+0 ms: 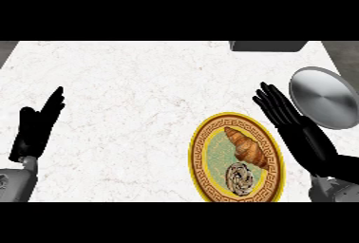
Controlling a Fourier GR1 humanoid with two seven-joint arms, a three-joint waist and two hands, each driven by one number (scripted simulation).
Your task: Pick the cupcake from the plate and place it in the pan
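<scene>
A yellow plate (204, 156) with a patterned brown rim lies at the lower right of the white counter. On it sit a croissant (247, 146) and, nearer to me, a cupcake (241, 177) with swirled brown and cream frosting. The round silver pan (326, 98) lies at the right edge, beyond the plate. My right hand (298, 130) is open with straight fingers, standing between the plate and the pan, touching neither food item. My left hand (36, 127) is open at the left edge, fingers up, holding nothing.
A dark grey object (268, 45) sits at the counter's far edge, top right. White marble counter (140, 95) stretches between the two hands.
</scene>
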